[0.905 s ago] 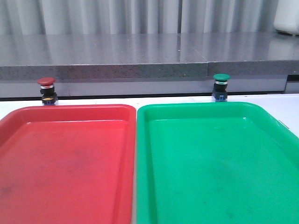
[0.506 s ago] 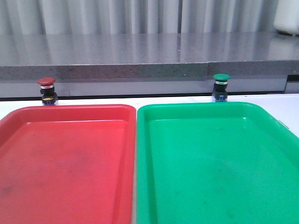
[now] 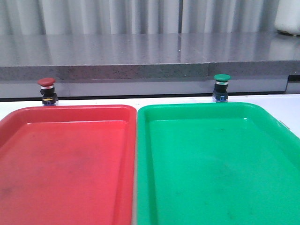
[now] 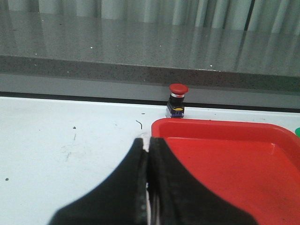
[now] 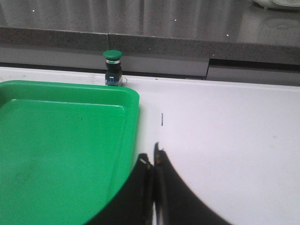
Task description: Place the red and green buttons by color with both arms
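With both grippers, left (image 4: 148, 154) and right (image 5: 153, 161), clenched empty, we must open them and reach: red button (image 3: 47, 90) and green button (image 3: 221, 86) stand untouched at the table's far edge, behind the trays.

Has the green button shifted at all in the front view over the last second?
No. The green button stands at the same spot behind the green tray's far rim, upright, as before.

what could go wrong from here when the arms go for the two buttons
Both buttons stand upright and narrow beyond the trays' far rims: the red button behind the red tray, the green button behind the green tray. A low approach might clip a rim. The left gripper and right gripper are shut, so they could topple a button.
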Controlling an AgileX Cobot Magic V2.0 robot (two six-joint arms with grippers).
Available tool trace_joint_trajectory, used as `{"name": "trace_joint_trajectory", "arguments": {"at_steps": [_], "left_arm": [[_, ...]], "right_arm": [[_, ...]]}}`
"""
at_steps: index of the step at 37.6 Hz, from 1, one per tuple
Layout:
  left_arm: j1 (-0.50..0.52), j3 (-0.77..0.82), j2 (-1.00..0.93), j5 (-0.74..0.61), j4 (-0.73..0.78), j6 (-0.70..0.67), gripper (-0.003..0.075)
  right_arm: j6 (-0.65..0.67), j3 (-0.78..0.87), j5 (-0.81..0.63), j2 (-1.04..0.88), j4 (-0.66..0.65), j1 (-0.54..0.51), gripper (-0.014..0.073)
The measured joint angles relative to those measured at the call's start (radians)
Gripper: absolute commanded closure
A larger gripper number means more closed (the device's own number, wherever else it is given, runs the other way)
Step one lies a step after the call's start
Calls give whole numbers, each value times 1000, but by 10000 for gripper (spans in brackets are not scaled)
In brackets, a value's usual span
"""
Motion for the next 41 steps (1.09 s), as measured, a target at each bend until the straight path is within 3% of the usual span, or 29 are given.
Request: {"name": "trace_joint_trajectory", "arguments": {"at_steps": [12, 21, 26, 33, 41], "left_arm": [[0, 0, 0, -32, 0, 0, 740], [0, -9, 0, -250, -2, 0, 740], [0, -103, 0, -237, -2, 0, 740], [0, -310, 100, -77, -2, 0, 740], [0, -404, 300, 26, 0, 0, 740]], "right_arm": [[0, 0, -2, 0, 0, 0, 662], [0, -5, -135, 0, 0, 0, 661], [0, -91, -147, 0, 0, 0, 661], [0, -331, 38, 60, 0, 0, 661], [0, -507, 226, 280, 0, 0, 661]]}}
